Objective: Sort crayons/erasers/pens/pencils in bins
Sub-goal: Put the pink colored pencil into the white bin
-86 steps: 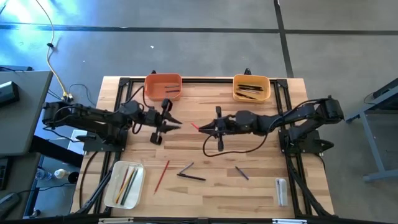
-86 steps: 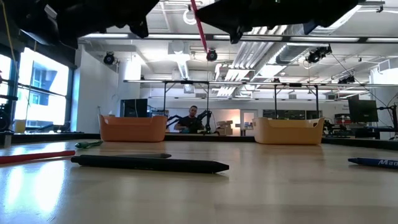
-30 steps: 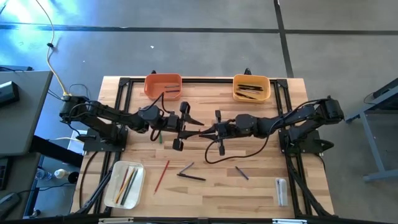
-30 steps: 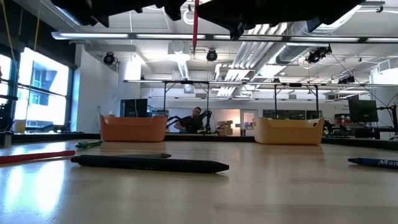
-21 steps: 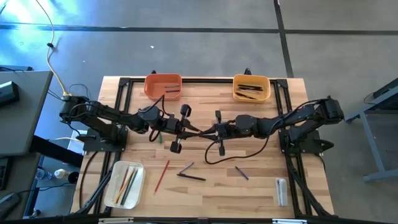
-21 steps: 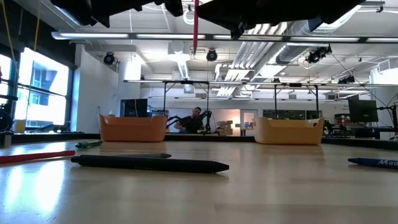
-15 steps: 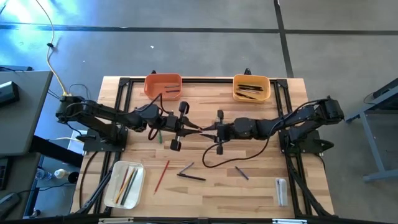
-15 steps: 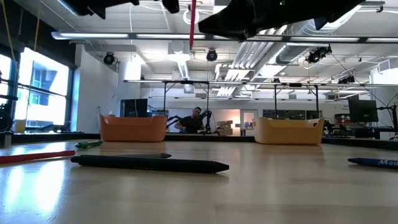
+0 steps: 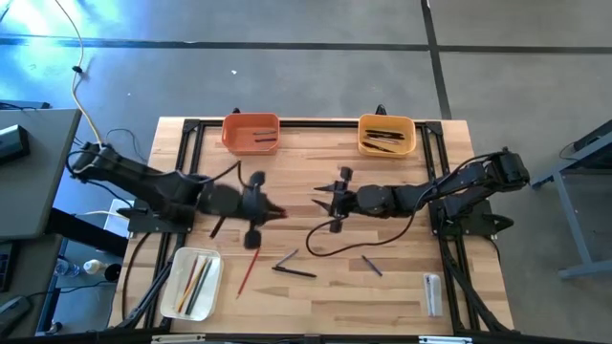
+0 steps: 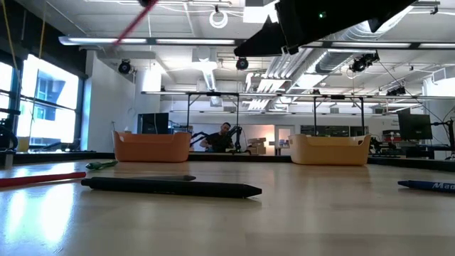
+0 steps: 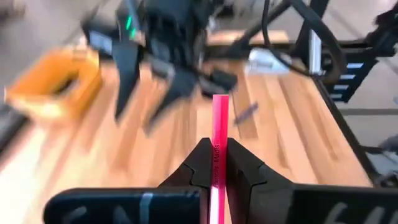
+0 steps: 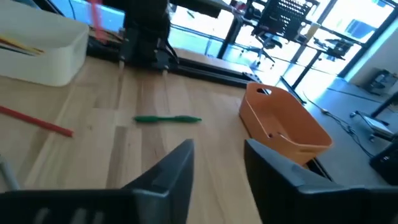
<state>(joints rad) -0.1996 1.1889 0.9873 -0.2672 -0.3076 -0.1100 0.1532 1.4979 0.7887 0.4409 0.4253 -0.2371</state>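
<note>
My left gripper (image 11: 214,149) is shut on a thin red pencil (image 11: 219,118) above the table's middle left (image 9: 271,210); in the low view the pencil (image 10: 133,23) slants high above the table. My right gripper (image 9: 322,199) hangs open a little to its right, nothing between its fingers (image 12: 180,163). The orange bin (image 9: 251,132) and the yellow-orange bin (image 9: 386,134) stand at the far edge. The white bin (image 9: 191,283), near left, holds several pencils. My left gripper pinches the red pencil (image 11: 216,157) between its two fingers. The pencil runs along the fingers and sticks out past their ends. It is lifted clear of the table and slants in the low view.
On the table lie another red pencil (image 9: 249,270), two black pens (image 9: 295,270), a blue crayon (image 9: 371,266), a clear-grey eraser (image 9: 433,291) near right and a green pencil (image 12: 168,119). The right arm's cable loops over the middle (image 9: 335,250).
My left gripper has shut on the red pencil that my right gripper held upright. My right gripper has opened and let go. My left gripper has drawn back toward the table's left with the pencil, which has tipped from upright to slanting.
</note>
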